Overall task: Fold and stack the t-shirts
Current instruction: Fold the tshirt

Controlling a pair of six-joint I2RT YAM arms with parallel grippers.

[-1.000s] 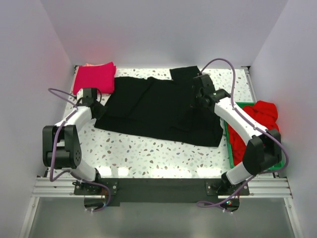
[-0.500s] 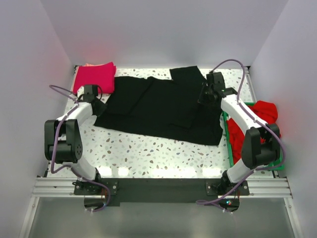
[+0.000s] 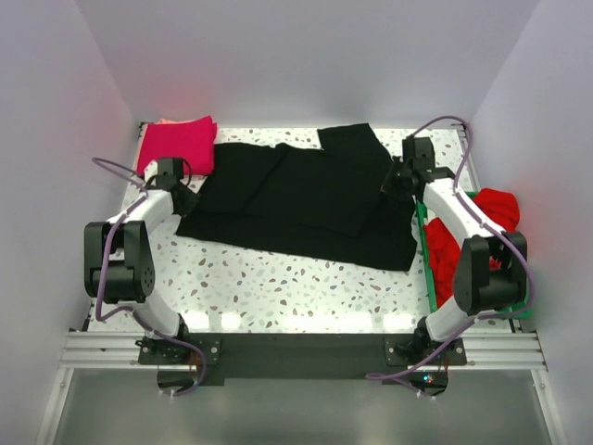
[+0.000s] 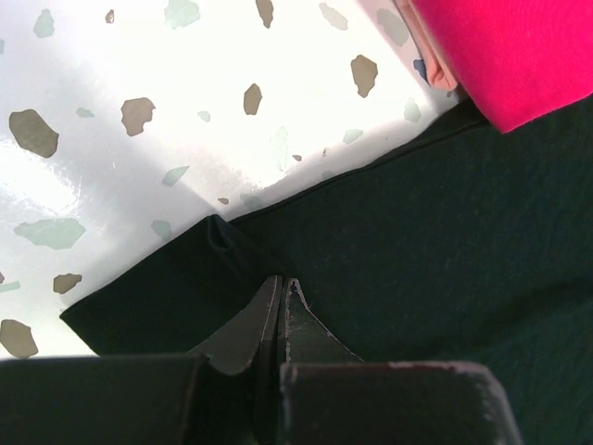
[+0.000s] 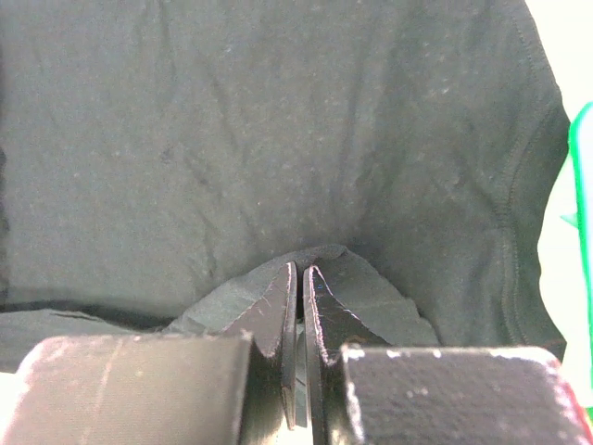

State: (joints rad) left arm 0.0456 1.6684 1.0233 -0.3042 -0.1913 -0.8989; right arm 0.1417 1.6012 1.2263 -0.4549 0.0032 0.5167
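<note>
A large black t-shirt (image 3: 296,199) lies spread across the speckled table. My left gripper (image 3: 182,197) is shut on its left edge, and in the left wrist view the jaws (image 4: 281,281) pinch the dark cloth (image 4: 445,241) just inside the hem. My right gripper (image 3: 400,182) is shut on the shirt's right side; the cloth (image 5: 278,120) tents up around the closed fingertips (image 5: 298,269). A folded magenta-pink t-shirt (image 3: 178,144) rests at the back left on a peach one (image 3: 165,121). A red t-shirt (image 3: 491,209) lies crumpled in the tray.
A green plastic tray (image 3: 431,278) stands along the table's right edge, just right of my right gripper; its rim (image 5: 584,185) shows in the right wrist view. White walls enclose the table at the back and both sides. Bare speckled tabletop (image 3: 278,287) runs in front of the black shirt.
My right gripper has moved right and toward the back with the black cloth, drawing the shirt's right side out flatter. The left gripper has barely moved.
</note>
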